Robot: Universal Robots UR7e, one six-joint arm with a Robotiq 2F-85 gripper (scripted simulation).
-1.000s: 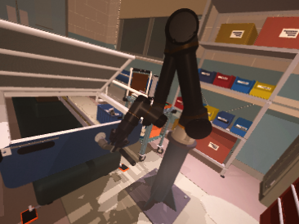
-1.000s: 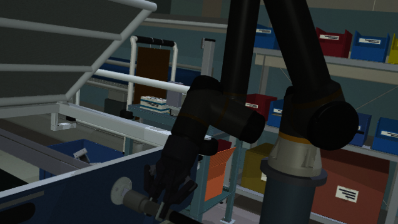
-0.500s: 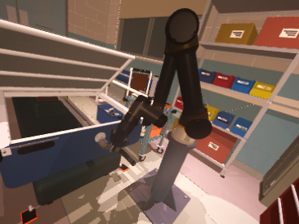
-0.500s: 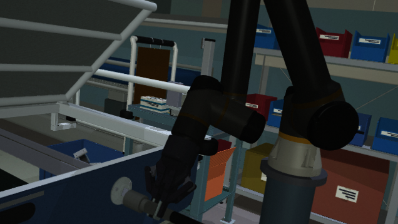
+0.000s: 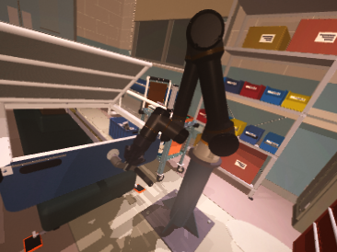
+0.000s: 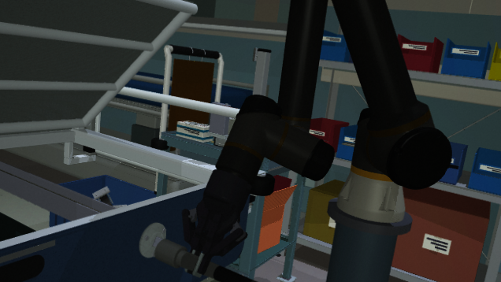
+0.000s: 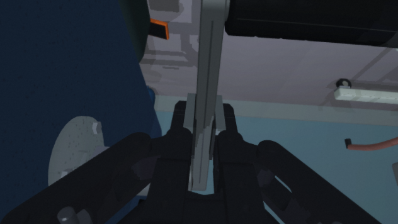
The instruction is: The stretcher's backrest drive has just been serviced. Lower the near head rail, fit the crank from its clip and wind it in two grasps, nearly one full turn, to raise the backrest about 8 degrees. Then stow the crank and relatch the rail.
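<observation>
The crank (image 6: 185, 258) sits fitted on the round grey drive boss (image 6: 151, 240) in the stretcher's blue end panel (image 5: 64, 170), its grey hub pointing out and its black handle (image 7: 310, 22) at the outer end. My gripper (image 7: 204, 126) reaches down beside the panel and is closed on the crank's flat grey arm (image 7: 206, 78), which runs up between my fingers in the wrist camera. The grey slatted backrest (image 5: 60, 69) slopes up over the stretcher's frame, with the white rail tube (image 6: 177, 100) behind it.
The shelving (image 5: 276, 92) with red, blue and yellow bins fills the right wall behind my arm's pedestal (image 5: 193, 193). A blue-green trolley (image 6: 220, 145) with small boxes stands just past the stretcher's corner. An orange-marked tag (image 5: 33, 240) lies on the floor.
</observation>
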